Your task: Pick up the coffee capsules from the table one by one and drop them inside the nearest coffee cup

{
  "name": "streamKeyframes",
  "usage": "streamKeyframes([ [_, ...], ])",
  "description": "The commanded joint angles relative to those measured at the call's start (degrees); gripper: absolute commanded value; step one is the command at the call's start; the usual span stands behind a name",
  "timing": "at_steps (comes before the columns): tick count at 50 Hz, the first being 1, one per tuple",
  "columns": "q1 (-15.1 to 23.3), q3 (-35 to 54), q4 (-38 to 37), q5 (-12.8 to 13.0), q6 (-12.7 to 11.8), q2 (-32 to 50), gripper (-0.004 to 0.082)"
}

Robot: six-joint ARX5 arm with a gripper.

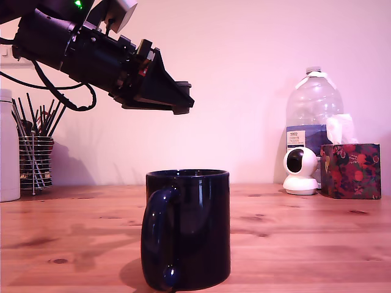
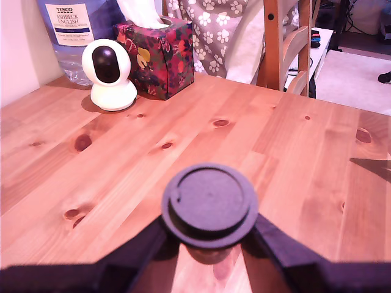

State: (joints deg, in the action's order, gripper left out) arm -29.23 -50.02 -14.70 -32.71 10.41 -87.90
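Note:
The coffee cup [image 1: 186, 229], a glossy near-black mug with a thick loop handle, stands on the wooden table [image 1: 305, 232] near its front edge in the exterior view. My gripper [image 1: 182, 105] hangs well above the cup's rim, tilted down toward the exterior view's right. In the wrist view my gripper [image 2: 211, 229] is shut on a round dark purple coffee capsule [image 2: 209, 201], held flat face toward the camera between the two dark fingers [image 2: 146, 244]. The capsule cannot be made out in the exterior view. The cup is out of the wrist view, and no other capsules show on the table [image 2: 293, 152].
A wire mesh utensil holder [image 1: 35, 162] and a white cylinder [image 1: 7, 146] stand at the back on the exterior view's left. A white camera [image 1: 300, 170], a floral tissue box [image 1: 350, 171] and a water bottle [image 1: 313, 104] stand at the back right. A wooden chair [image 2: 287, 43] is beyond the table.

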Motion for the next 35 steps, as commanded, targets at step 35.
streamKeyframes([
  [35, 0.2, 0.8, 5.2, 0.6, -0.5, 0.3, 0.0201],
])
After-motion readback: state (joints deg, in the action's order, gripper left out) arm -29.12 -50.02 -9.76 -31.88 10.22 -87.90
